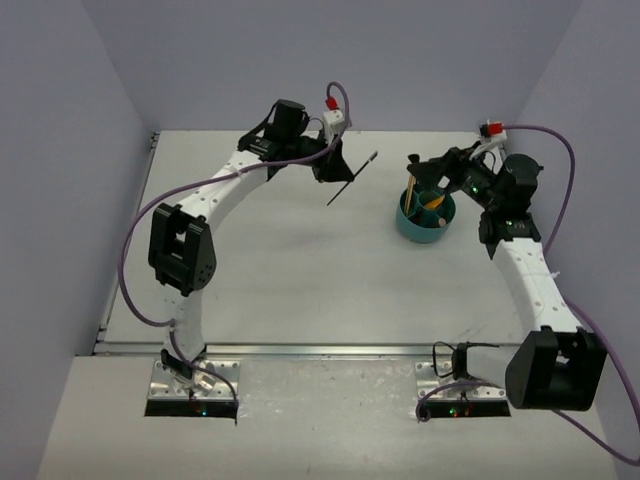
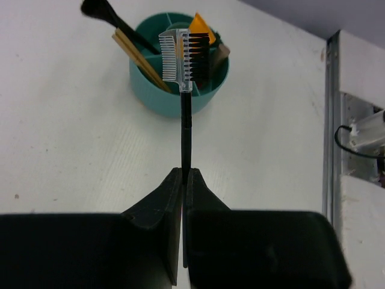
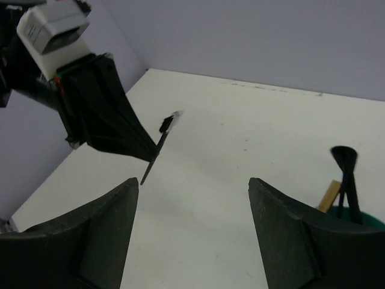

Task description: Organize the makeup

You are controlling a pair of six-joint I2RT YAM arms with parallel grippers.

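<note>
Black comb brush (image 2: 186, 90) inside left gripper (image 2: 183, 173)

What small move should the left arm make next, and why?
Probably hold the comb brush out to the right gripper so it can take it. The left jaws are shut on the brush handle, and the right gripper is open and facing it.

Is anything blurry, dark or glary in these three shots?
Top view: even light, no glare. Left wrist: the brush and container are crisp, the left gripper a featureless black mass. Right wrist: the right gripper is dark and soft-edged.
</note>
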